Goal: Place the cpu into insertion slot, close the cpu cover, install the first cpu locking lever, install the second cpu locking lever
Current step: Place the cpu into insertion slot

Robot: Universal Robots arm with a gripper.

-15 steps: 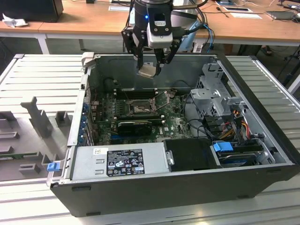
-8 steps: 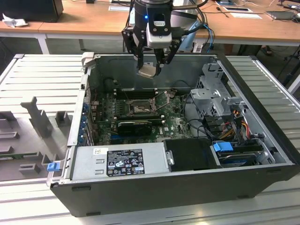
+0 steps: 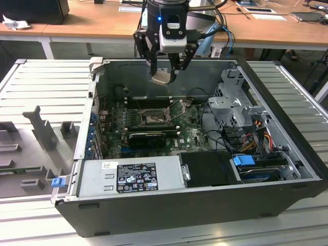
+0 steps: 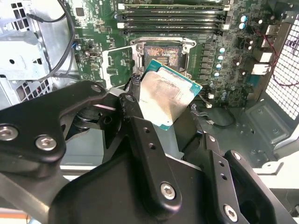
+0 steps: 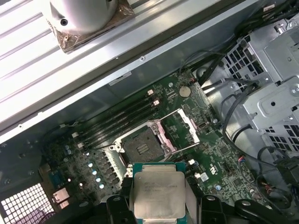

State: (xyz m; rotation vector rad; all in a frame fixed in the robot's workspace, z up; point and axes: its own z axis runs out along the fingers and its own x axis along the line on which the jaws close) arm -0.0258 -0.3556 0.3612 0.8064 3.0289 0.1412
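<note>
My gripper [image 3: 163,72] hangs above the open computer case, shut on the cpu [image 3: 161,78], a flat square chip with a pale metal top and green edge. In the second wrist view the cpu [image 4: 167,97] [image 5: 159,192] sits tilted between the black fingers [image 4: 134,105], above and apart from the motherboard. The insertion slot [image 5: 140,148] [image 4: 162,55] [image 3: 152,119] lies bare and dark on the green board below. The cpu cover [image 5: 181,129] [image 4: 116,65], a silvery frame with a square window, stands swung open beside the slot.
Memory slots [image 4: 170,18] run along one side of the socket. A power supply [image 3: 130,177] and a black drive bay [image 3: 210,168] fill the case's near side. A metal drive cage [image 3: 233,100] with cables stands on the exterior view's right. A grey fixture tray [image 3: 36,138] lies outside the case.
</note>
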